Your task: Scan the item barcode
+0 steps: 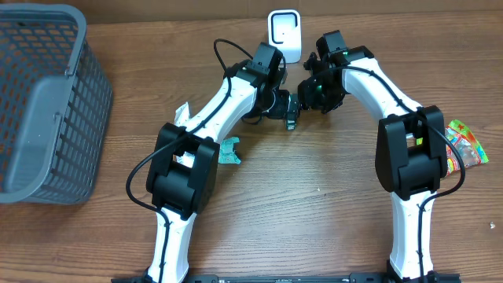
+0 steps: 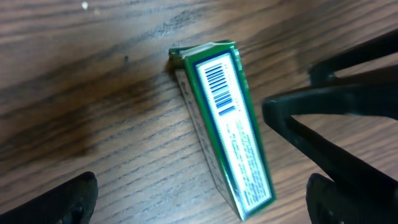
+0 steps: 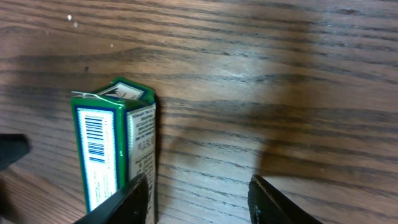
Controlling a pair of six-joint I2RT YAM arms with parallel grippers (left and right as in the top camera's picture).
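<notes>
A green and white box (image 2: 225, 118) lies on the wooden table with its barcode (image 2: 219, 87) facing up. My left gripper (image 2: 205, 205) hovers over it, open wide, with the box's near end between the fingertips (image 2: 74, 199) and touching neither. In the right wrist view the box (image 3: 115, 149) sits just outside the left finger (image 3: 134, 202). My right gripper (image 3: 199, 202) is open with only bare table in its gap. Overhead, both grippers (image 1: 289, 106) (image 1: 310, 90) meet below the white scanner (image 1: 284, 31) with the box showing between them.
A grey mesh basket (image 1: 47, 102) fills the left side. A colourful packet (image 1: 465, 145) lies beside the right arm. A teal packet (image 1: 229, 151) and a white scrap (image 1: 182, 114) lie by the left arm.
</notes>
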